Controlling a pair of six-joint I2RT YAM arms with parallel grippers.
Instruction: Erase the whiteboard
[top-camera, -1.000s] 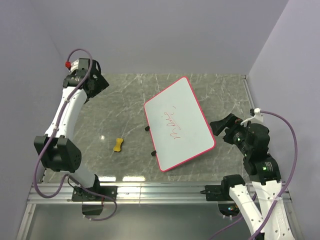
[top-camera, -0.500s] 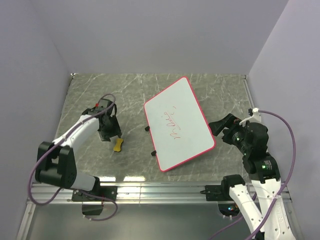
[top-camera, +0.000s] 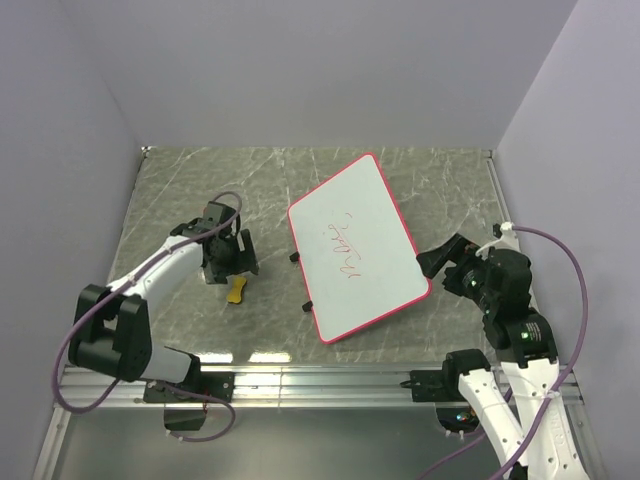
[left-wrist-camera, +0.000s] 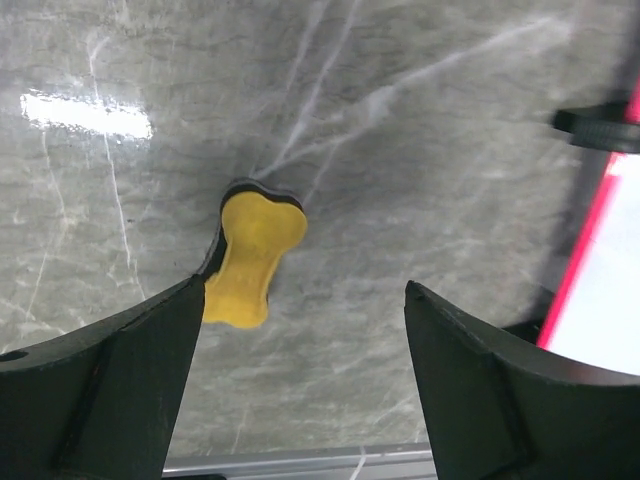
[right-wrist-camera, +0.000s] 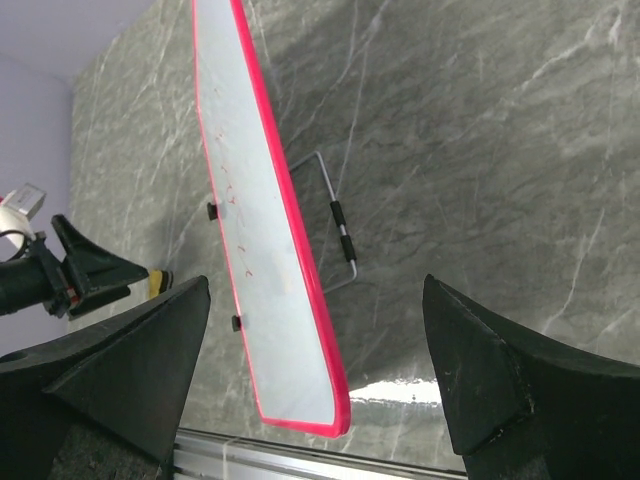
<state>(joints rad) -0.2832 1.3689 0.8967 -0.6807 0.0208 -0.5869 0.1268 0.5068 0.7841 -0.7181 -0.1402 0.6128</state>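
Note:
The whiteboard (top-camera: 356, 246) lies tilted on the marble table, white with a red rim and faint red scribbles. It also shows in the right wrist view (right-wrist-camera: 262, 235) and at the right edge of the left wrist view (left-wrist-camera: 605, 300). The yellow bone-shaped eraser (top-camera: 237, 290) lies left of the board. My left gripper (top-camera: 230, 270) is open and hovers just above the eraser (left-wrist-camera: 251, 258), which sits near the left finger, untouched. My right gripper (top-camera: 438, 258) is open and empty, beside the board's right edge, with the board's rim between its fingers in its wrist view (right-wrist-camera: 316, 285).
The board rests on a wire stand (right-wrist-camera: 338, 218) and small black feet (top-camera: 294, 257). Purple walls close in the back and sides. An aluminium rail (top-camera: 320, 383) runs along the table's near edge.
My left arm has swung from the far left corner down to the eraser and now hovers over it. My right gripper has shifted slightly nearer and lower.

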